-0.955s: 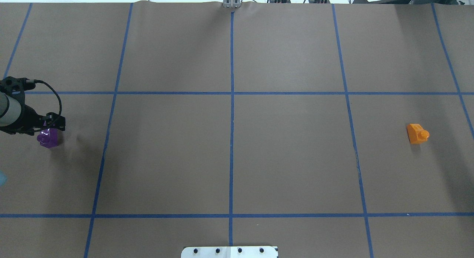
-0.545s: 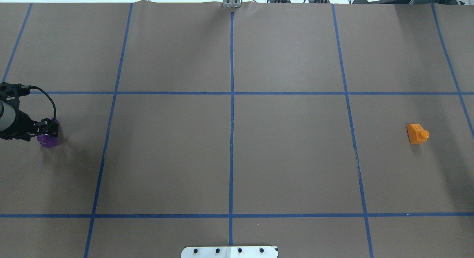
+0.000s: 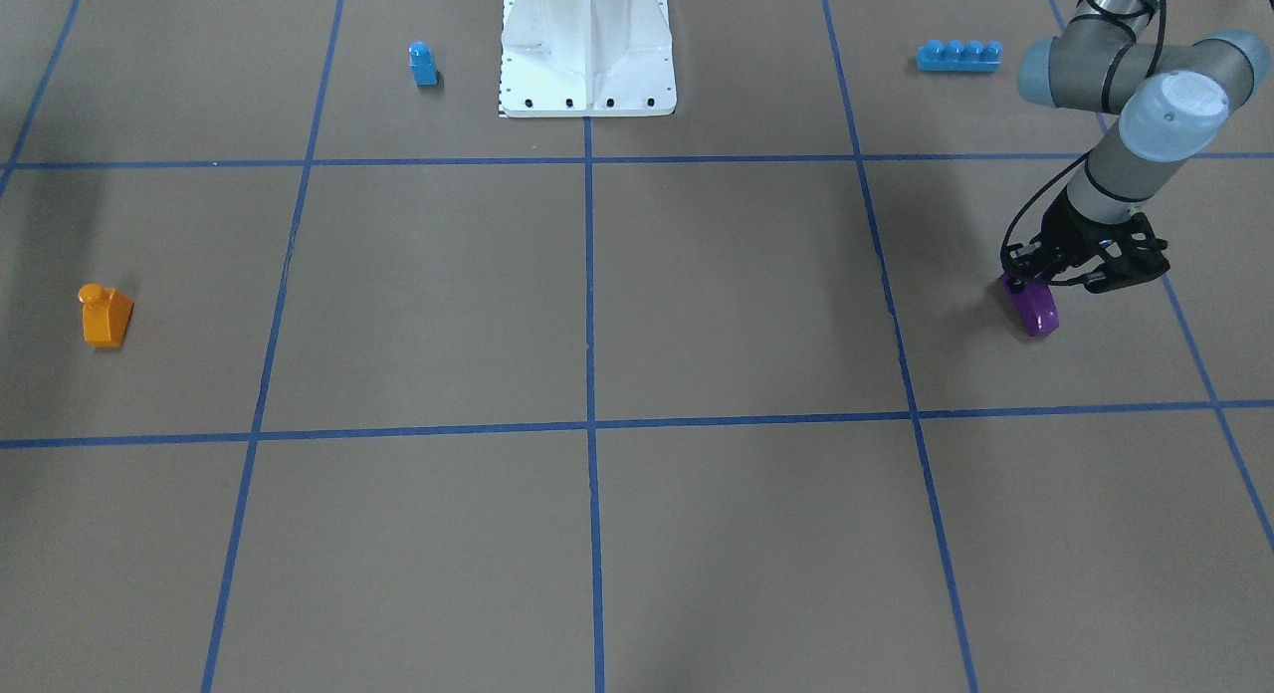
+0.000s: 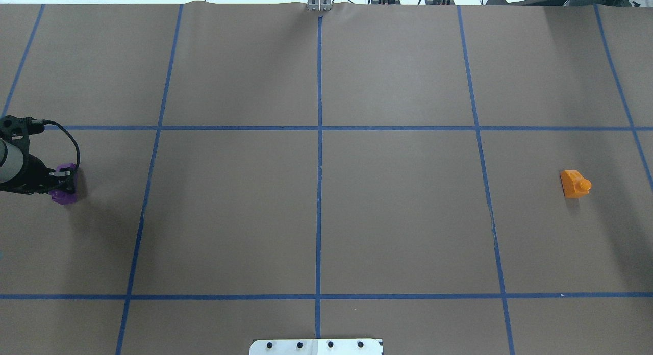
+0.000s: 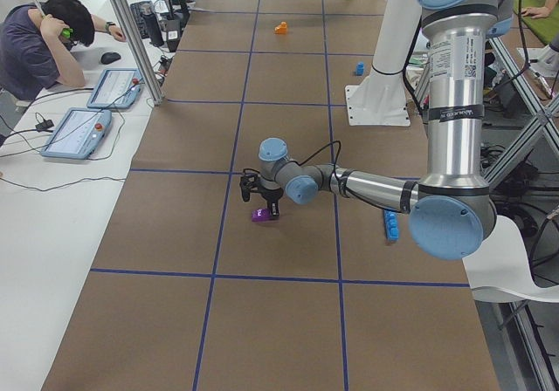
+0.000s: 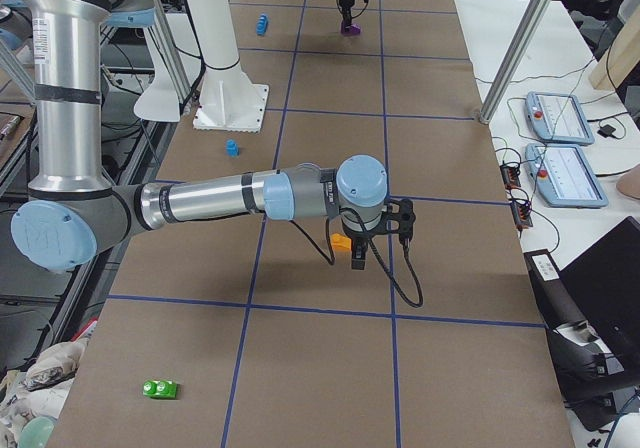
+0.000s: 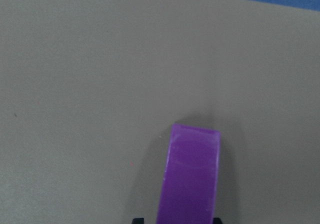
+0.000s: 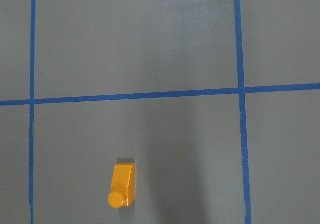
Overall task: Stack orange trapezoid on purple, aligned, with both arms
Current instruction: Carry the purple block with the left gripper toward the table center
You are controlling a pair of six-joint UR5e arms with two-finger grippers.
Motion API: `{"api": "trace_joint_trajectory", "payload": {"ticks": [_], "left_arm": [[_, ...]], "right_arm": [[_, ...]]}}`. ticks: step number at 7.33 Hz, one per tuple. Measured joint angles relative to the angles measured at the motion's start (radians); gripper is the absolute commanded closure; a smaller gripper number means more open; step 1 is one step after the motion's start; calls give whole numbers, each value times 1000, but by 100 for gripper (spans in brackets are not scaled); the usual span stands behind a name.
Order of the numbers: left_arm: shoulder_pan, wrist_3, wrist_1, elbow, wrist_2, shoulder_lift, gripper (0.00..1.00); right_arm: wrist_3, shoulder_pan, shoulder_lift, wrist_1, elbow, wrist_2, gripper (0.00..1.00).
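Observation:
The purple block (image 4: 64,196) lies at the table's far left; it also shows in the front view (image 3: 1037,312). My left gripper (image 4: 62,177) is down over it. The left wrist view shows the purple block (image 7: 190,184) on the paper with a black fingertip (image 7: 138,220) at each side; the gripper is still closing, not yet shut on it. The orange trapezoid (image 4: 575,184) lies on its side at the far right, stud pointing right; it also shows in the right wrist view (image 8: 122,186). My right gripper (image 6: 360,258) hovers above it; I cannot tell whether it is open.
A small blue single-stud block (image 3: 423,64) stands by the white robot base (image 3: 587,76). A long blue brick (image 3: 957,55) lies near the left arm's elbow. A green block (image 6: 160,389) lies at the near right end. An operator sits beside the table in the exterior left view.
My left gripper has come down over the purple block, hiding more of it. The orange trapezoid has not moved.

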Motion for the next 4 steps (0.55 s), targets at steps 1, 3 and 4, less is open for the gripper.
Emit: {"api": "trace_joint_trajectory", "payload": {"ticks": [1,3,4], "left_arm": [[0,0,6,-19,-17,-1,100],[0,-1,14,-37,-62,-36,100],[0,-2,51,-39,-69,-96,100]], "right_arm": [[1,0,0,0,0,0,0],[2,0,1,0,1,0,0],[2,0,1,0,3,0,0]]}}
